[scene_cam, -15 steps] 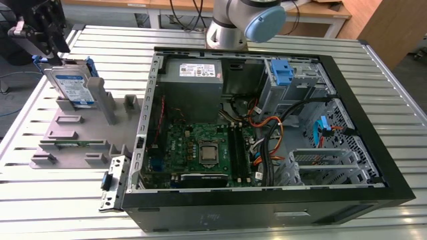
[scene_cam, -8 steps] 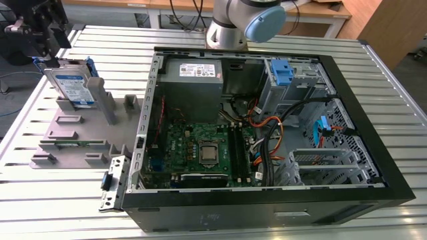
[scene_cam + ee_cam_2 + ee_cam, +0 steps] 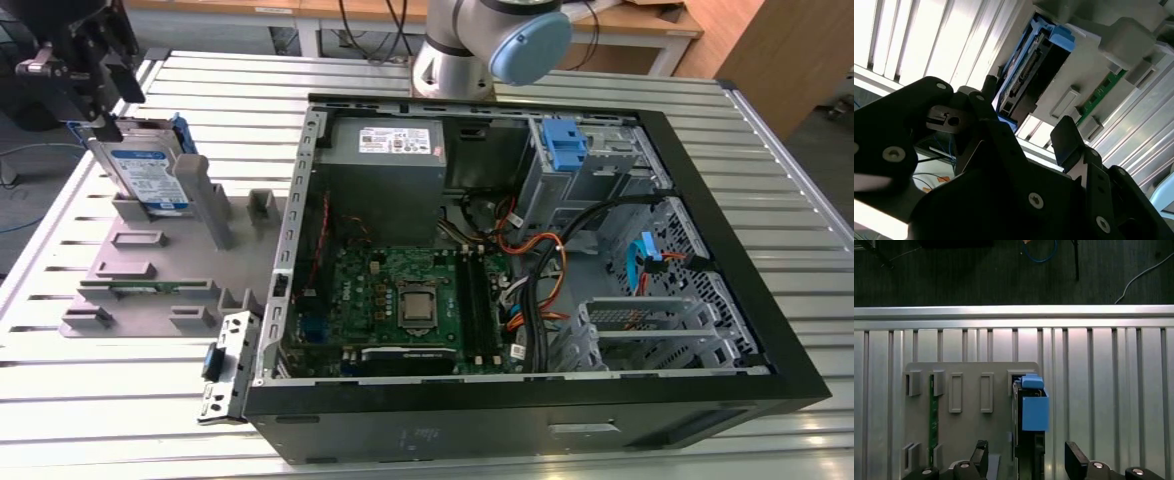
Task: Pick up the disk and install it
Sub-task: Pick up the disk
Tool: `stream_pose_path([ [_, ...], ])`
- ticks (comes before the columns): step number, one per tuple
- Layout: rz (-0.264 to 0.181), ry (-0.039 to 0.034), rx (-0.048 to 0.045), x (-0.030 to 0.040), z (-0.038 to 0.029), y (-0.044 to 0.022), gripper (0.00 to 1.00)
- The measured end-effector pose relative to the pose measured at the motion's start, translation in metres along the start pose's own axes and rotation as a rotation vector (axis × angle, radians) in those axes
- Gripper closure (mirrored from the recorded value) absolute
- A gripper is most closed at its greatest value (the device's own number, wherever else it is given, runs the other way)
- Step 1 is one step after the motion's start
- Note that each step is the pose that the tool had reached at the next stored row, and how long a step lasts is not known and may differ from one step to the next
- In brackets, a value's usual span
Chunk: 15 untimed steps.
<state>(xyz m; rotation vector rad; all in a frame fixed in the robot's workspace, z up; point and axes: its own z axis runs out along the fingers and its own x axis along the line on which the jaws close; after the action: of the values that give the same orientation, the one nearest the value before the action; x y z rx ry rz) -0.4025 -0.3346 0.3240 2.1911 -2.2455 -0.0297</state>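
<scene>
Straddling one upright disk [image 3: 147,175], one end effector [image 3: 1026,456], spread apart

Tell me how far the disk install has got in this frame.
Done: nothing shows as finished. In hand: the open gripper sits at the disk, jaws either side, not closed on it; the disk stands upright in the grey rack. Left: gripping, lifting and fitting it into the case.
</scene>
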Motion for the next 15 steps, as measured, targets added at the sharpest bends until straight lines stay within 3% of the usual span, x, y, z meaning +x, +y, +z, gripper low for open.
stream_pose_path([
  [11,-0.003,0.0036,0.0002,0.0002,0.0200,0.0002,0.30],
  [15,-0.029,0.0078,-0.0001,0.0002,0.0233,0.0001,0.30],
])
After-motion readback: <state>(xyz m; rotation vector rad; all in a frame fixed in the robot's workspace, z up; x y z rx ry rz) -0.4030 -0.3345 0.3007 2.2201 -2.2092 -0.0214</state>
